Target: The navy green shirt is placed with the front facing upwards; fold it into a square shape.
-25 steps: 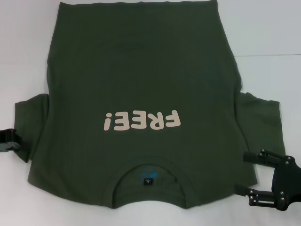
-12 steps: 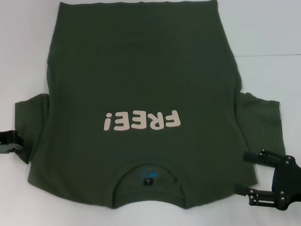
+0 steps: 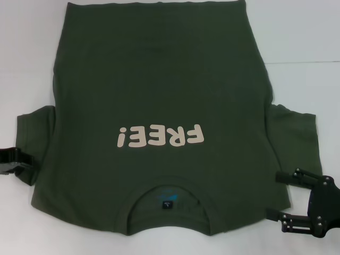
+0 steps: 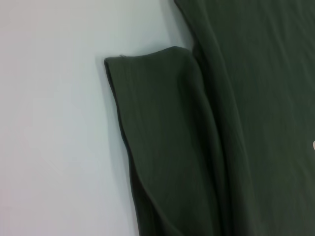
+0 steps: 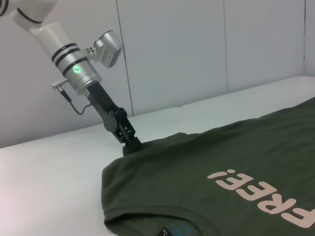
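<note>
Head view is showing the shirt [image 3: 159, 122] lying flat, print up, collar near, no fold made yet. Left gripper [image 3: 24, 164] is touching the left sleeve; its grasp cannot be told. Right gripper [image 3: 279, 196] is waiting spread wide, empty, beside the right shoulder.

You see the navy green shirt [image 4: 246, 113] lying on a white table [image 4: 54, 123]. Its short sleeve [image 4: 162, 142] juts out from the body, hemmed edge toward the bare surface, with a soft fold where sleeve and body meet.
</note>
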